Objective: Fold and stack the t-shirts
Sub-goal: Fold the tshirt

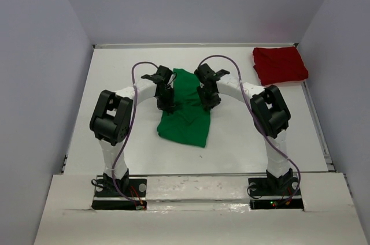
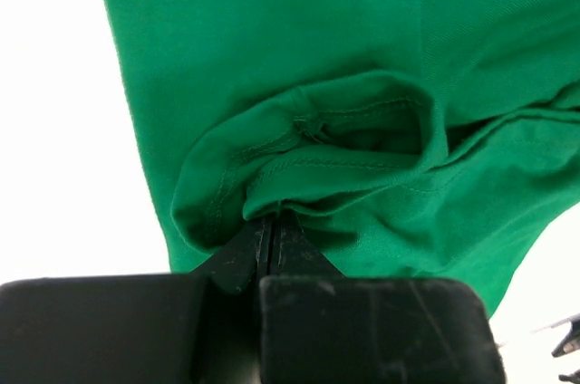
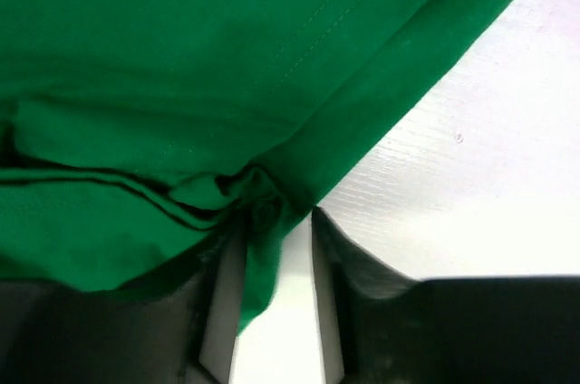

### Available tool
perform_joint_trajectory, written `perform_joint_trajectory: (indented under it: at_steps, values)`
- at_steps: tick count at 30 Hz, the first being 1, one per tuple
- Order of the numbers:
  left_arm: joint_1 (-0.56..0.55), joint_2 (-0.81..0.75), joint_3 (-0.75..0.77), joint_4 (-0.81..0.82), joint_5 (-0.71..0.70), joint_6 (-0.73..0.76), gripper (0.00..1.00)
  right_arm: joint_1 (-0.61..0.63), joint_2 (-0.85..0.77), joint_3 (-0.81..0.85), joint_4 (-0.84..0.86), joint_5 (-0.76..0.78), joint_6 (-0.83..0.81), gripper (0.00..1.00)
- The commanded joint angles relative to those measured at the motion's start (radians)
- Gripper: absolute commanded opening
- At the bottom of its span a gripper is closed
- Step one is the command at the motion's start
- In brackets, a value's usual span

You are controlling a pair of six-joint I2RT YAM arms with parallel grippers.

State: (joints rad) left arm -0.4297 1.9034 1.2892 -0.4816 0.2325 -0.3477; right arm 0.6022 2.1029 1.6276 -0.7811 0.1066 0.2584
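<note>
Green t-shirt (image 1: 186, 117) lies in the middle of the table (image 1: 115, 77), partly folded, with an arm down on each of its long sides. The left gripper (image 2: 270, 221) is clamped tight, jaws pressed together on a bunched fold of hem at the shirt's left side. The right gripper (image 3: 279, 221) is a different story. Its jaws stand partly apart with bare table showing between them, and only a loose tail of green cloth hangs against one finger, with nothing pinched that I can see. The dark red t-shirt (image 1: 280, 64) sits already folded in the far right corner of the table, well apart from the action.

My read is that a fold on the green shirt is being laid down. The right side should lift straight up, so that the hanging tail doesn't catch and drag the edge out of line. The left should let go low over the table without tugging sideways, since this soft cloth bunches easily. A square fold here will make stacking it with the red one far tidier.
</note>
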Motion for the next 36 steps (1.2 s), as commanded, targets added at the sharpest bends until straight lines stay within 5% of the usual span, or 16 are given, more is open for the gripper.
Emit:
perform_joint_trajectory:
  at_steps: [1,4,7,8,11,13,15,22,27,28,31,36]
  values:
    - [0.006,-0.085,0.048,-0.014,-0.143,0.016,0.00,0.002,-0.040,0.046,0.011,0.041,-0.019,0.45]
    - [0.006,-0.144,0.050,-0.020,-0.275,0.007,0.00,0.002,-0.063,0.063,-0.013,0.076,-0.027,0.48]
    - [0.008,-0.190,0.051,-0.026,-0.384,-0.019,0.15,0.002,-0.089,0.080,-0.041,0.091,-0.034,0.49]
    - [0.006,-0.205,0.058,-0.034,-0.430,-0.028,0.31,0.002,-0.105,0.083,-0.047,0.111,-0.039,0.49]
    - [0.008,-0.221,0.067,-0.052,-0.459,-0.046,0.58,0.002,-0.135,0.078,-0.063,0.120,-0.041,0.50]
    - [0.008,-0.231,0.064,-0.055,-0.481,-0.053,0.62,0.002,-0.176,0.066,-0.075,0.110,-0.038,0.50]
    - [0.009,-0.247,0.042,-0.048,-0.476,-0.053,0.77,0.002,-0.237,0.013,-0.052,0.085,-0.034,0.50]
    - [0.008,-0.286,-0.054,-0.043,-0.432,-0.062,0.81,0.013,-0.386,-0.201,0.008,-0.091,-0.007,0.49]
    - [0.009,-0.383,-0.191,-0.009,-0.239,-0.054,0.83,0.051,-0.510,-0.403,0.104,-0.249,0.008,0.52]
    - [0.011,-0.403,-0.242,0.001,-0.190,-0.051,0.93,0.051,-0.532,-0.470,0.149,-0.271,0.030,0.53]
    - [0.035,-0.464,-0.325,0.035,-0.075,-0.034,0.98,0.062,-0.590,-0.544,0.209,-0.343,0.071,0.56]
    - [0.129,-0.556,-0.421,0.098,0.110,-0.010,0.99,0.062,-0.667,-0.682,0.350,-0.513,0.146,0.58]
